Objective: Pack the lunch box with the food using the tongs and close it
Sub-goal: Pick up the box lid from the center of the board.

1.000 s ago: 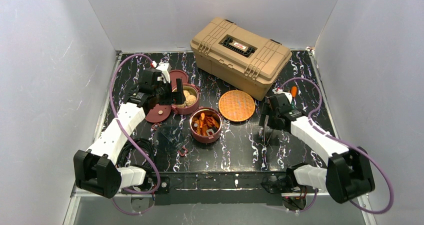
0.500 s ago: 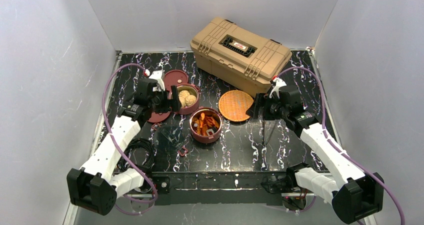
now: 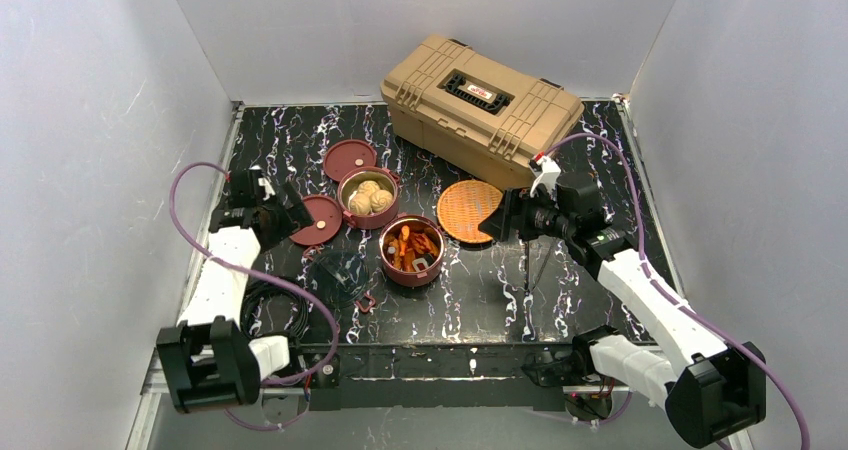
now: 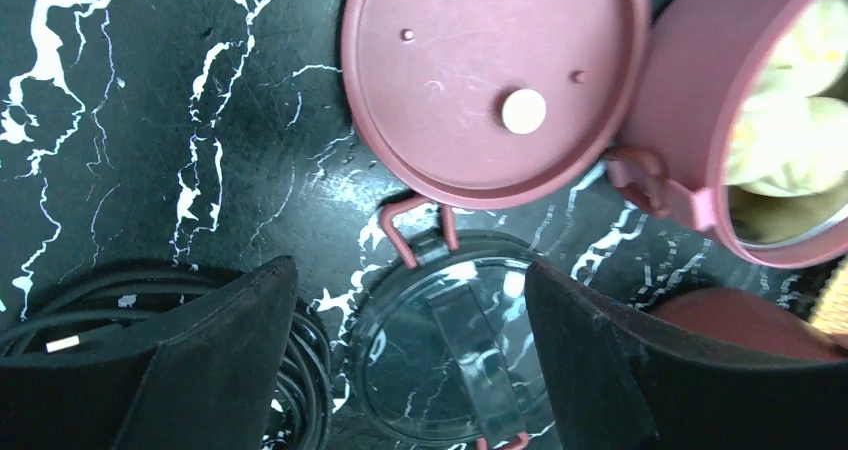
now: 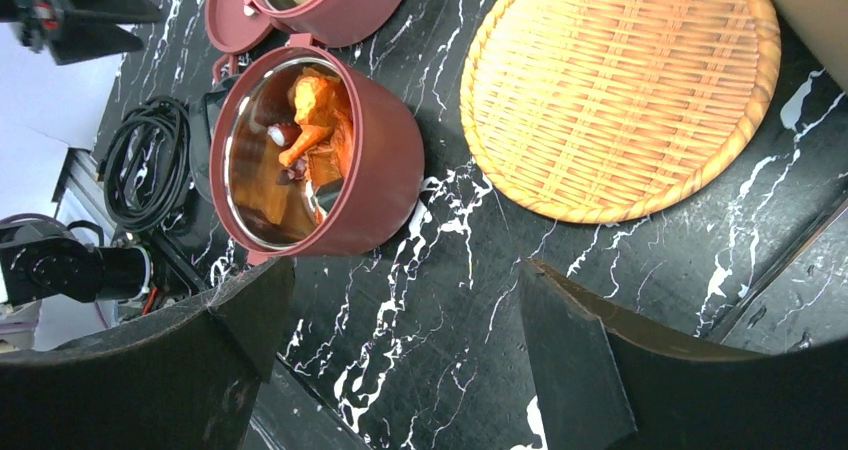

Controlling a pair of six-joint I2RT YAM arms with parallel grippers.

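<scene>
**Two bowls full, no lid on yet**

Two bowls of the lunch box stand open on the table (image 3: 480,305), close together. The back bowl (image 3: 375,220) holds the pale round buns (image 3: 368,198). The front bowl (image 3: 410,276) holds the orange chunks (image 3: 410,245). The flat orange plate (image 5: 620,90) beside them has no food on it, so the packing part looks done.

Both lids are off. One lid (image 3: 318,220) lies flat just left of the bun bowl, and the other lid (image 3: 350,158) lies behind it. A clear round cover (image 4: 440,360) also lies on the table nearby.

The left gripper (image 4: 408,280) hangs over the spot next to the near lid. Its fingers are spread wide and nothing is between them. The right gripper (image 5: 402,270) is out by the plate and looks toward the front bowl. It is wide open too, and it holds nothing.

A thin dark line on the table by the right arm may be the tongs (image 3: 530,267), but it is too thin to be sure. Neither gripper has them.

What is left, I think, is the closing. The bowls must be stacked, a lid must go on top, and then the box must be clipped shut.
</scene>
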